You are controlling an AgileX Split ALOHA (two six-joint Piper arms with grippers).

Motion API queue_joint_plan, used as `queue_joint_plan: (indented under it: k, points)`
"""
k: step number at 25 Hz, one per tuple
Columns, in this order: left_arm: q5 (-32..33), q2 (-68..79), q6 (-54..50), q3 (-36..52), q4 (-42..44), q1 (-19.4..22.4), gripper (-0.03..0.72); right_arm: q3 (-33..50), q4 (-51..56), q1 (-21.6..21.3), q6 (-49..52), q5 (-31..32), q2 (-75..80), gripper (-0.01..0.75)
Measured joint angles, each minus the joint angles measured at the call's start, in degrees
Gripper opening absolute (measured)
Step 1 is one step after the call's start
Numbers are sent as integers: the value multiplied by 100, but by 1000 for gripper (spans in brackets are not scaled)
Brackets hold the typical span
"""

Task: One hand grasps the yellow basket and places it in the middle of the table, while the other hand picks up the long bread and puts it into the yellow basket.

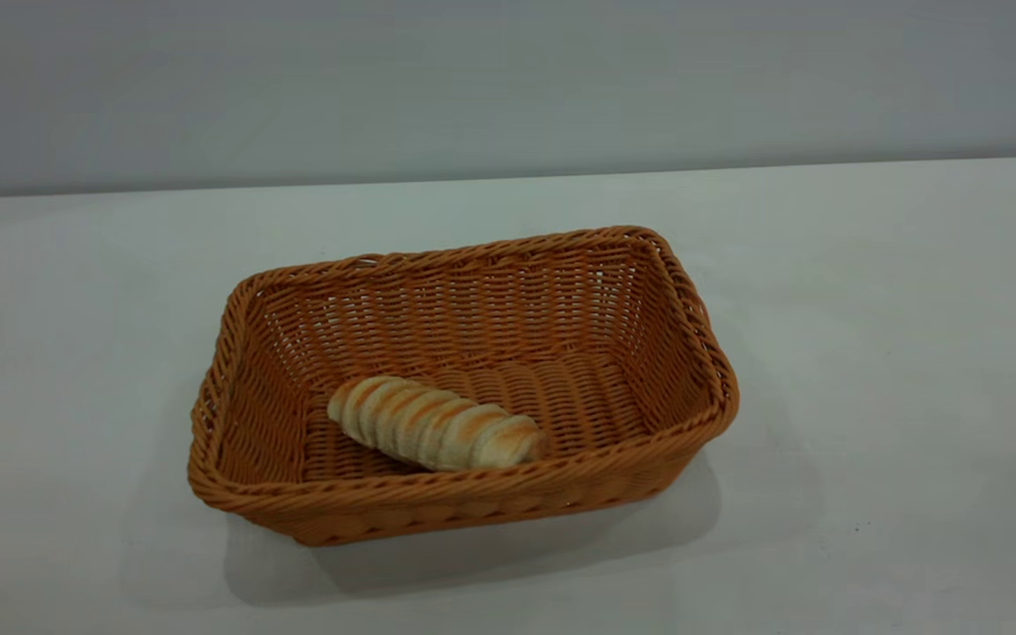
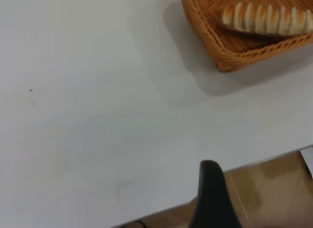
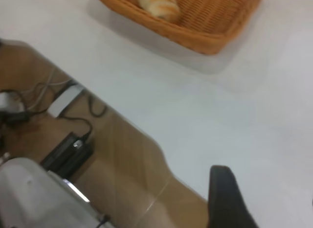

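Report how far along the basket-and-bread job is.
It looks done. The basket stands near the middle of the table, and the bread lies inside it on the woven floor by the near wall. Nothing is in hand: neither arm appears in the exterior view, and each wrist view shows only one dark finger, left and right, back near the table's edge, away from the basket. Nothing visible is left.

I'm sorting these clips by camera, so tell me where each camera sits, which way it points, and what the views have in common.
Exterior view: in front, angled down at the yellow basket holding the long bread on the table; no arm shows.
Left wrist view: near the table edge, facing the basket corner; one dark finger shows.
Right wrist view: over the table edge, facing the basket, with floor cables; one dark finger shows.
All three share basket and bread.
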Motion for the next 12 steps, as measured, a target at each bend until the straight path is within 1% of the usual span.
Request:
queue_joint_plan:
  k: [2, 4, 12]
  points:
    - [0, 0, 0, 0, 64, 0, 559, 341, -167, 0, 34, -81, -312, 463]
    - [0, 0, 0, 0, 149, 0, 559, 495, -308, 0, 91, -74, -592, 463]
    - [0, -11, -34, 0, 235, 0, 559, 524, -704, 0, 452, 273, -1211, 463]
